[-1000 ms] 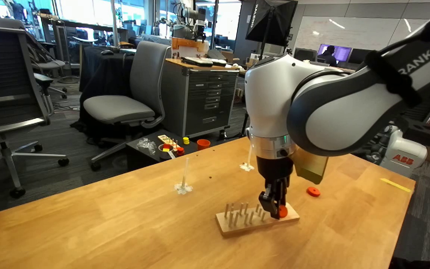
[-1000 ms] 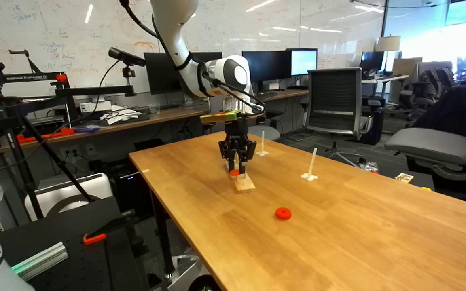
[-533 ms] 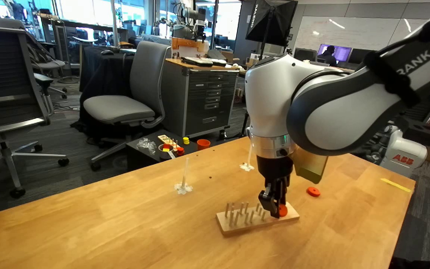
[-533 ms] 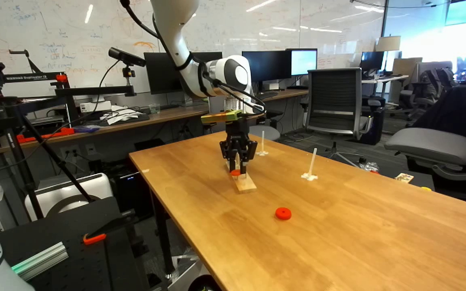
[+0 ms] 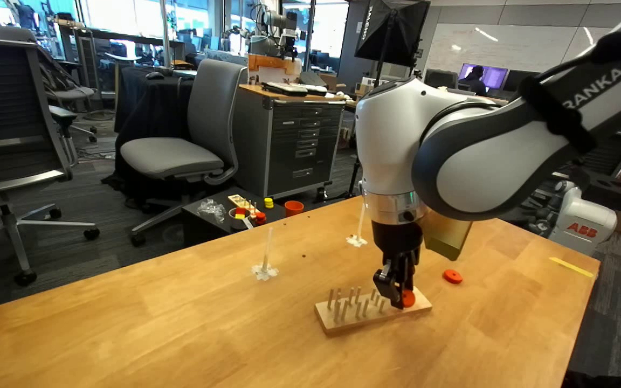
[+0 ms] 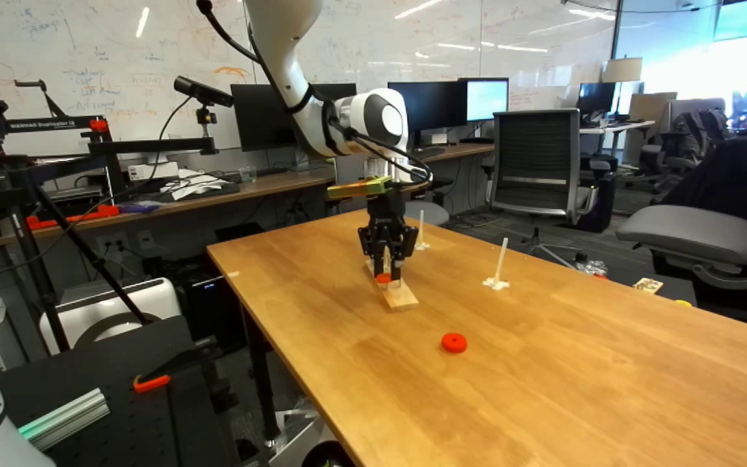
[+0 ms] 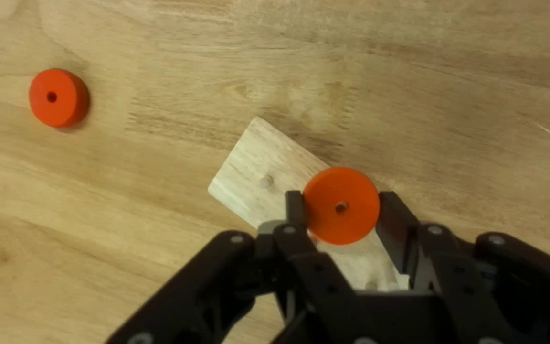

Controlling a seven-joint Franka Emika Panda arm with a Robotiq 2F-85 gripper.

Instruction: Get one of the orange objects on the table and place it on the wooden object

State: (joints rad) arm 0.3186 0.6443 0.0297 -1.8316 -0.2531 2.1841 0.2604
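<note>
Jaws grip the orange disc [image 7: 341, 222] over one end of the pegged wooden block [image 5: 372, 313]; whether it touches the wood I cannot tell. Since a moment ago all three have shifted slightly toward the upright rods [image 6: 500, 263]. In an exterior view, a round tub [image 5: 230, 215] holds red and yellow pieces [image 5: 240, 212], near an orange cup [image 5: 294, 209]. On the worktop [image 6: 555, 376] I count one block, two rods and one loose redder disc [image 7: 65, 100].

The wooden table [image 5: 181, 334] is occupied by a pegged block [image 5: 373, 316] and a red-orange disc [image 5: 453, 276]. Two upright sticks [image 6: 500, 261] are also borne.
</note>
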